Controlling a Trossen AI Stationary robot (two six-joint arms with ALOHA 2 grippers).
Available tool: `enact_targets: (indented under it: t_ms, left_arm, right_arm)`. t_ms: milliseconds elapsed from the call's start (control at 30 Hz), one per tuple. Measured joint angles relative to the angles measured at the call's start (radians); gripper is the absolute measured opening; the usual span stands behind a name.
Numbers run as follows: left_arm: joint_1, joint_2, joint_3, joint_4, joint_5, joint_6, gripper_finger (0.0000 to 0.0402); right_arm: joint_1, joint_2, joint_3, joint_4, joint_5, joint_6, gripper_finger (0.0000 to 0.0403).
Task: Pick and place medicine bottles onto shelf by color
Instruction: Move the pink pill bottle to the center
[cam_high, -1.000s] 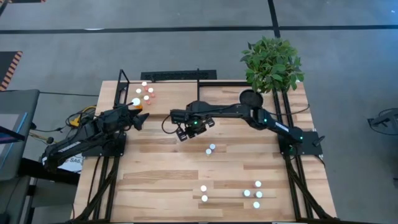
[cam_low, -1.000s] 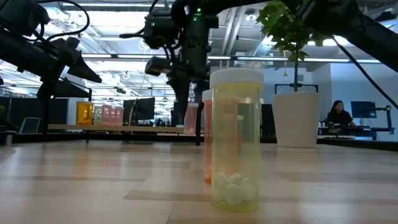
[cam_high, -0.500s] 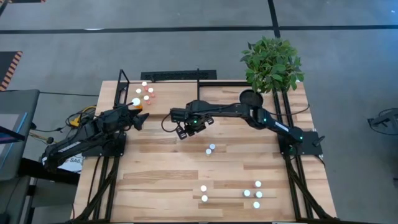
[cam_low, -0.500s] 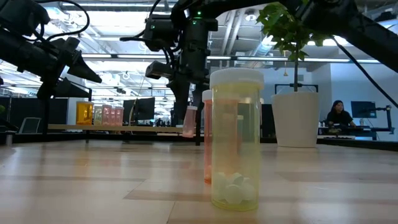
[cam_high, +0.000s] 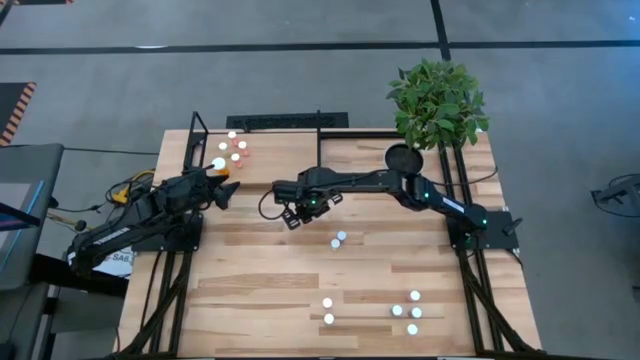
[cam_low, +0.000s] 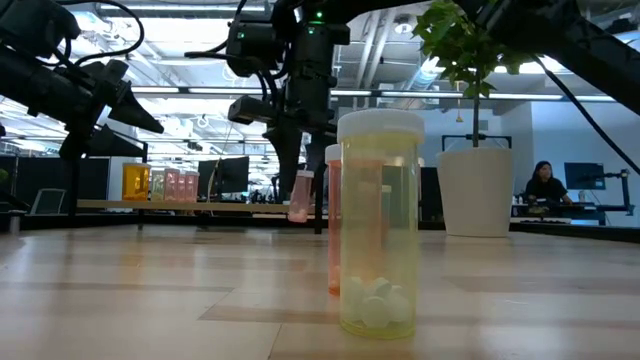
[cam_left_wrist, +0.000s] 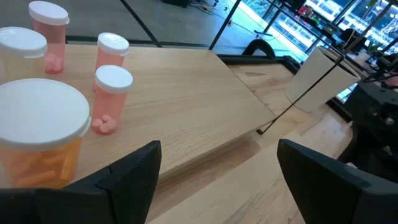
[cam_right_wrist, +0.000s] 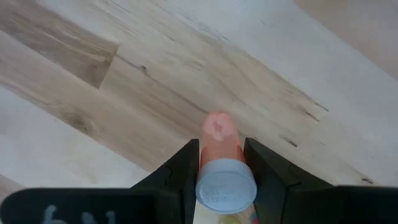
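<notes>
From above, we judge the carry step: the right pincer (cam_high: 293, 213) holds a bottle (cam_high: 294, 222) over the tabletop (cam_high: 250, 290), short of the shelf (cam_high: 270, 145); next it must reach the pink group. Low down, the bottle (cam_low: 299, 196) hangs clear. At the wrist, it looks pink, white-capped, clamped. The left pincer (cam_left_wrist: 214, 168) waits, fingers apart.

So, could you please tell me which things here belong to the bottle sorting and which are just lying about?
Part of the job:
- pink bottle, held in the right tool
- sorted bottles on the shelf
- loose bottles on the table
- left tool, open beside the shelf

Lying about:
- potted plant
- yellow cable
</notes>
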Motion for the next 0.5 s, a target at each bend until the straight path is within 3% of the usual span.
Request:
enact_targets:
  t_ms: [500]
  left_arm:
    - [0.0,0.0,0.0,0.0,0.0,0.0,0.0309]
  right_arm:
    - [0.001,0.049,-0.003,-0.007,-0.026,-0.023,0.0144]
